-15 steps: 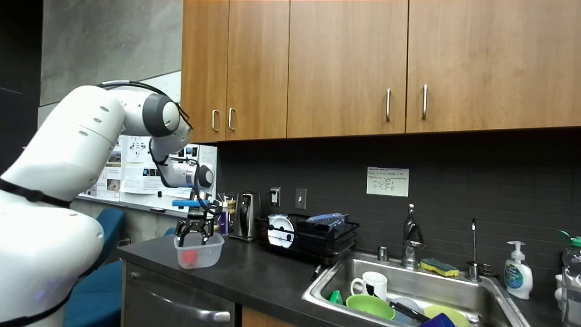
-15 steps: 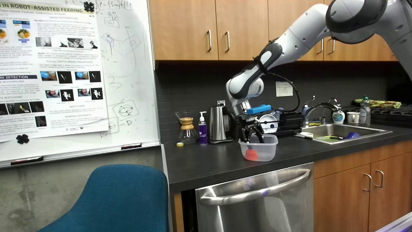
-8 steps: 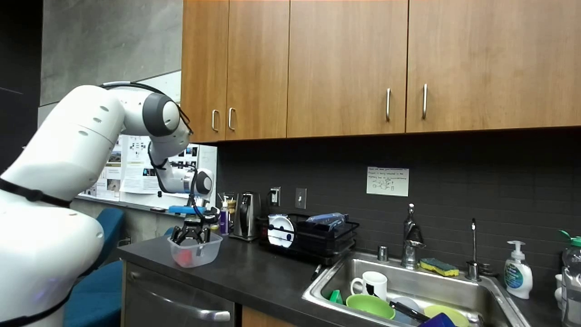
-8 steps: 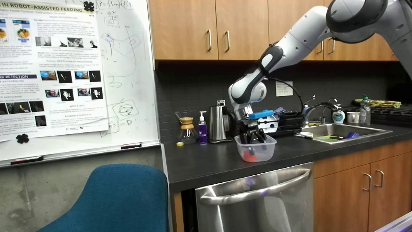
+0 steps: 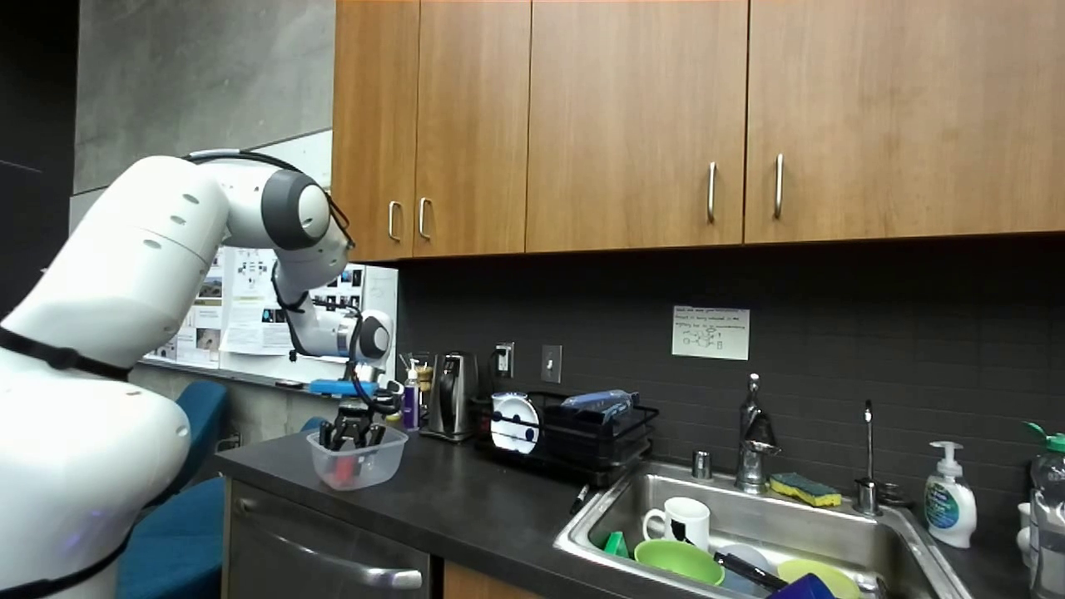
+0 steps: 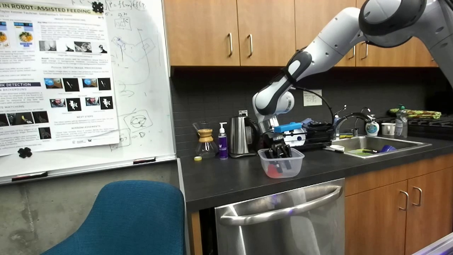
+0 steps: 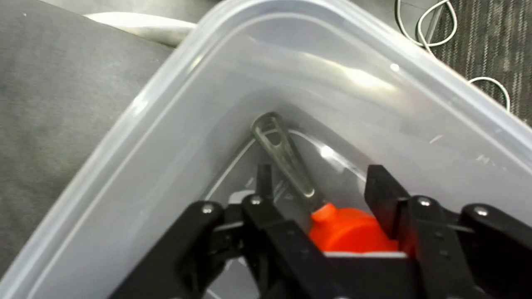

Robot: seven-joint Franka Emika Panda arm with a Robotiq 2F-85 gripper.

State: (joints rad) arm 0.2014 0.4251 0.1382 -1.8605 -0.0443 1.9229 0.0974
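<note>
Since tub [image 7: 139, 104] likely bars side access, claw [image 7: 319, 176] reaches in from above; fingers [image 7: 381, 193] apart, red thing [image 7: 351, 230] in tub between, no grip showing. Wrist view: handle [image 7: 287, 160] at red thing's 11 o'clock.

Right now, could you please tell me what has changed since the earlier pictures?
The pincer has come down deeper into the tub, its fingers closer together; no grip on the red piece is clear. The tub has shifted slightly toward the left of both exterior views. The kettle and rack stayed put.
</note>
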